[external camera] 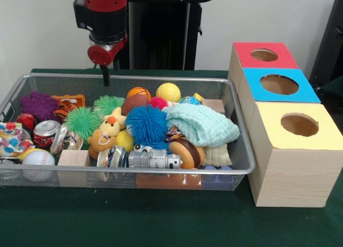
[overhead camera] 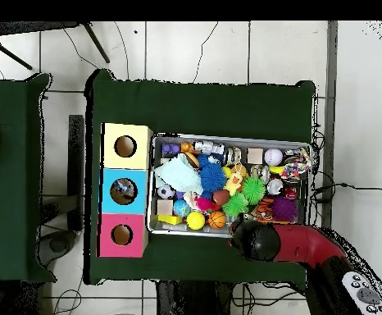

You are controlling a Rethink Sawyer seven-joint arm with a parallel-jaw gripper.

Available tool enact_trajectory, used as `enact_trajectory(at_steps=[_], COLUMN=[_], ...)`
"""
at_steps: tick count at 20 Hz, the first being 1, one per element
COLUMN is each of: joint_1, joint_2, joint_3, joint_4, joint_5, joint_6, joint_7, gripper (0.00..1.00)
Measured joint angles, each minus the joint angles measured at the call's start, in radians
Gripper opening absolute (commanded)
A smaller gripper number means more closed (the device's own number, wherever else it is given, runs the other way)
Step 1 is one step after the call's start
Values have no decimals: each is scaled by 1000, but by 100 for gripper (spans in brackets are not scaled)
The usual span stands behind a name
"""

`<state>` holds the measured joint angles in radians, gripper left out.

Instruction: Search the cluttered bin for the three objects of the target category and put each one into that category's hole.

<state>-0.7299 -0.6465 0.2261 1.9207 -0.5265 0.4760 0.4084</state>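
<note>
The silver wire-mesh bin [external camera: 134, 172] sits on the green table, full of mixed toys; it also shows in the overhead view [overhead camera: 151, 184]. To its right stand three wooden boxes with round holes: red-topped [external camera: 265, 55], blue-topped [external camera: 278, 84] and yellow-topped [external camera: 299, 125]. My gripper [external camera: 105, 75] hangs under the red arm over the bin's far left rim, above the toys and holding nothing I can see. In the overhead view the arm's head [overhead camera: 260, 240] covers it at the bin's lower edge.
In the bin lie a blue spiky ball [external camera: 146, 124], green spiky balls [external camera: 83, 121], a purple one [external camera: 38, 105], a yellow ball [external camera: 168, 91], a small basketball [external camera: 138, 91], a baseball [external camera: 37, 160], a mint cloth [external camera: 201, 124], a plush duck [external camera: 107, 130] and a tin can [external camera: 45, 132].
</note>
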Motion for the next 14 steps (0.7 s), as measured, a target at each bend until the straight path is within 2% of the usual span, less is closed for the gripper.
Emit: enact_trajectory(at_steps=[6, 14], joint_1=[-36, -34], joint_2=[31, 59], joint_3=[43, 68], joint_4=[-3, -28], joint_5=[0, 0], joint_6=[-51, -75], joint_7=[0, 0], gripper=[100, 100])
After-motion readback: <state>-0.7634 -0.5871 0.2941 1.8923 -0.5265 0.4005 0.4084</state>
